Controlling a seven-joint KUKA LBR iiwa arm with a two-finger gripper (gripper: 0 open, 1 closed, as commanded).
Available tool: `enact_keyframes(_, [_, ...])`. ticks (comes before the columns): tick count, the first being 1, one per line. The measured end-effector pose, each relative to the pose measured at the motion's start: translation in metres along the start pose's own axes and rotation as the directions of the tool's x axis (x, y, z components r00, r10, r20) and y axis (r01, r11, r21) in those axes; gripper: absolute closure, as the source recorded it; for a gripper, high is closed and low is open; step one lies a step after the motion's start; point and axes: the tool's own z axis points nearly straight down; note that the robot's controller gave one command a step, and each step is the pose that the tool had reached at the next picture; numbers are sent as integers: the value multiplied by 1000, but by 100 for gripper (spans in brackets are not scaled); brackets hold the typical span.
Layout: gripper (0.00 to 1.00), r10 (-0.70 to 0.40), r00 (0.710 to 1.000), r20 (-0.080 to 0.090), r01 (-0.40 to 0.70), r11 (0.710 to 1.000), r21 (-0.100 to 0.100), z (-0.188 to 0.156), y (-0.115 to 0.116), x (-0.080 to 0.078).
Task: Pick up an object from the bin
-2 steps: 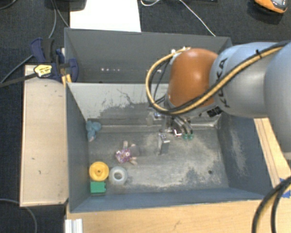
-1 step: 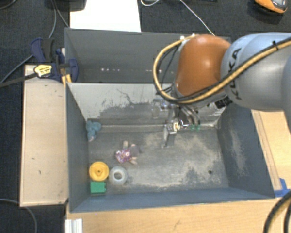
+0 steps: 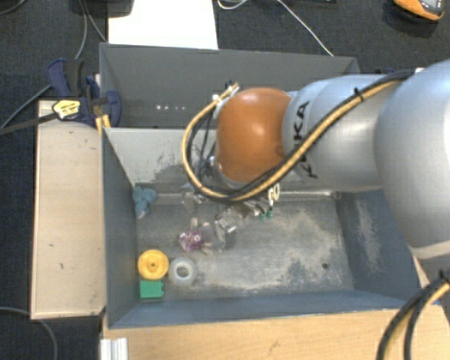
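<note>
Nearest to the camera, in the 7 o'clock corner of the bin (image 3: 300,250), a green block (image 3: 151,289) lies on the floor. A yellow disc (image 3: 153,263) sits at its 12 o'clock side & seems to touch it. Just beside the disc, at approx. 4 o'clock from it, lies a pale grey ring (image 3: 183,271).

A bit farther in, at 1 o'clock from the ring, there is a small purple object (image 3: 191,240), irregular in shape. This is the obj. closest to the gripper (image 3: 216,229), which is low over the floor, left of the bin's centre. The purple object lies just beside the gripper, at approx. 8 o'clock from it. If they touch, I cannot tell. Whether the gripper is released or clenched I also cannot tell, because the wrist hides most of it, and nothing is seen in its grasp.

Farther, near the left wall at 10 o'clock from the gripper, lies a blue-grey object (image 3: 142,199), well apart from the others.

Above the gripper is the orange cover (image 3: 251,133) w/ a looped cable (image 3: 186,145) round it. The silver arm (image 3: 360,133) comes in from 3 o'clock.
</note>
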Motion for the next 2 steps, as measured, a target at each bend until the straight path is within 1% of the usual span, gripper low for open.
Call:
enact_keyframes(1, [0,10,1000,7,-11,1000,4,28,2,15])
enact_keyframes(2, [100,-141,990,7,141,990,1,28,33,-8])
